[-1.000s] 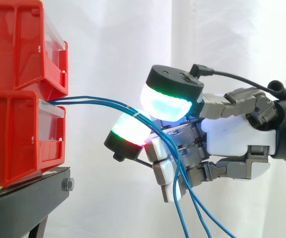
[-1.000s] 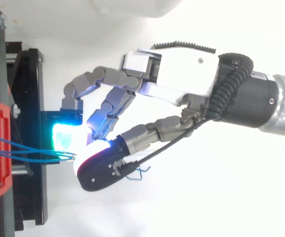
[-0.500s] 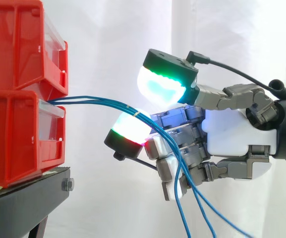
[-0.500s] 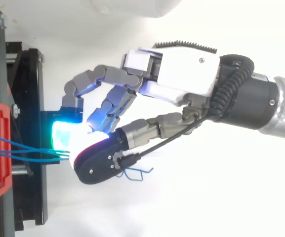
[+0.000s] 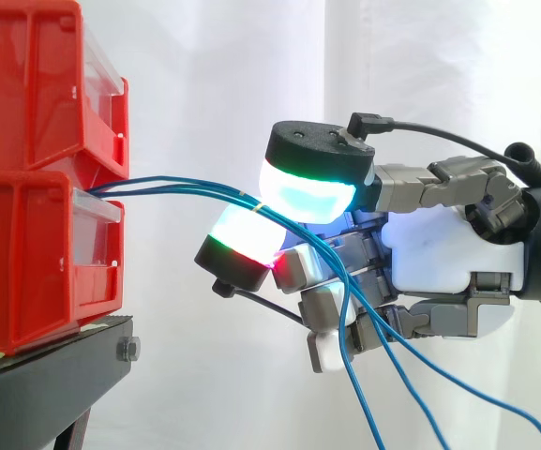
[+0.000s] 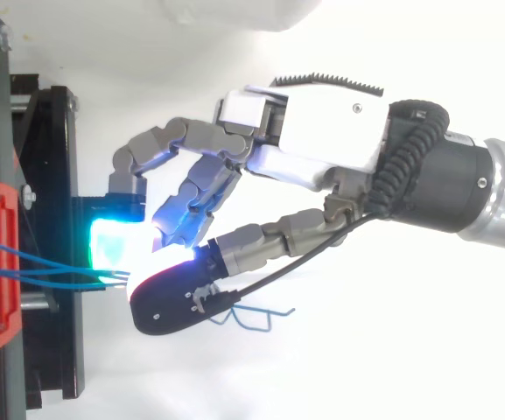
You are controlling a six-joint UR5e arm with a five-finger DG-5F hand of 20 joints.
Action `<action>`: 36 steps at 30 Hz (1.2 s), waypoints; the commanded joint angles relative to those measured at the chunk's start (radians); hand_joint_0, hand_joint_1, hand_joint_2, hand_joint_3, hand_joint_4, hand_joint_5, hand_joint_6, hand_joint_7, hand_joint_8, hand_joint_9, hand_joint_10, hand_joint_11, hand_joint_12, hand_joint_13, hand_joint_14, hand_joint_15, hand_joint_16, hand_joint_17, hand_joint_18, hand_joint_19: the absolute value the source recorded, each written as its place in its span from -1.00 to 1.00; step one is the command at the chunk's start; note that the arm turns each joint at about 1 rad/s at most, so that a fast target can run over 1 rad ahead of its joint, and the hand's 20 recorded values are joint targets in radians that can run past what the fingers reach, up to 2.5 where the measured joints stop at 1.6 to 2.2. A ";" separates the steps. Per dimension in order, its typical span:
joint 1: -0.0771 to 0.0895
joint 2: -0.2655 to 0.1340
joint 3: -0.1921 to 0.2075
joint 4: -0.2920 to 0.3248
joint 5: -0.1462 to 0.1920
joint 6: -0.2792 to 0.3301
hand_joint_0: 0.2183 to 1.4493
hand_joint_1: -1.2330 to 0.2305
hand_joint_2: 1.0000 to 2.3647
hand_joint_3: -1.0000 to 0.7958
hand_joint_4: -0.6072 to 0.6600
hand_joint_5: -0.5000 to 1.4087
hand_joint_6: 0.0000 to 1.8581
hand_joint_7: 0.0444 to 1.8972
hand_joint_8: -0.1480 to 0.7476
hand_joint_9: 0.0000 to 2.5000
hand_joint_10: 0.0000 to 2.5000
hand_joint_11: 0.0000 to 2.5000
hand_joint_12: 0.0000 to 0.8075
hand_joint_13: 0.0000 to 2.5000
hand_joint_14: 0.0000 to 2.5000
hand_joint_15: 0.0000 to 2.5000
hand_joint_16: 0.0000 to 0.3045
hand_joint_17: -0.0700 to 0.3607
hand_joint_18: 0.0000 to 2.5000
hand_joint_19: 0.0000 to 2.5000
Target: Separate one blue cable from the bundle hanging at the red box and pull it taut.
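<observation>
Several thin blue cables [image 5: 172, 187] leave the lower red bin [image 5: 36, 253] and run right in a shallow arc. They pass between two glowing pads of my hand [image 5: 439, 253]: a cyan-green pad [image 5: 312, 183] on top and a white-red one [image 5: 242, 246] beneath. The pads close on the cables near a small yellow band. Past the pinch the cables drop in front of the curled fingers and spread toward the lower right. From above, the cables [image 6: 42, 273] reach from the bin to the pads of the hand [image 6: 322, 131], with loose loops behind them.
A second red bin [image 5: 36, 84] is stacked on the lower one. Both rest on a black stand [image 5: 45, 375], also seen from above [image 6: 51, 219]. A white curtain hangs behind. The arm enters from the right.
The upper pad lifted off the cables, then came back down onto them. The hanging cable ends have swung out and spread further to the right.
</observation>
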 commanded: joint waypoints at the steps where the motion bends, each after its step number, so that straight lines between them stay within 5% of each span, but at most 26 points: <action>1: 0.000 0.000 0.000 0.000 0.000 0.001 -0.23 -0.29 -0.97 -0.02 0.27 -0.70 -0.12 0.01 0.05 -0.15 -0.98 -0.25 -0.07 0.00 -0.98 -0.37 -0.74 -0.26 -0.19 -0.53; 13: 0.002 0.000 0.000 0.002 0.000 0.001 -0.24 -0.07 -0.97 -0.05 0.25 -0.63 -0.32 0.23 0.05 -0.11 -0.98 -0.30 -0.09 -0.01 -0.98 -0.39 -0.74 -0.26 -0.22 -0.53; 21: 0.005 0.000 0.000 0.002 0.008 0.001 -0.35 -0.07 -0.98 -0.29 0.25 -0.62 -0.37 0.33 0.07 -0.11 -0.98 -0.28 -0.07 -0.01 -0.98 -0.39 -0.74 -0.26 -0.23 -0.53; 28: 0.006 -0.001 0.001 0.002 0.015 0.001 -0.48 -0.22 -1.00 -0.44 0.29 -0.64 -0.29 0.23 0.11 -0.09 -0.98 -0.26 -0.03 0.00 -0.98 -0.41 -0.72 -0.23 -0.20 -0.55; 32: 0.008 0.000 0.000 0.002 0.015 0.001 -0.28 -0.46 -1.00 -0.44 0.24 -0.68 -0.18 0.09 0.05 -0.11 -0.98 -0.18 -0.07 0.00 -0.98 -0.37 -0.74 -0.26 -0.20 -0.56; 36: 0.009 -0.001 0.000 0.002 0.017 0.001 -0.16 -0.49 -0.99 -0.35 0.21 -0.69 -0.13 0.06 0.03 -0.11 -0.98 -0.16 -0.08 0.02 -0.98 -0.34 -0.75 -0.27 -0.20 -0.56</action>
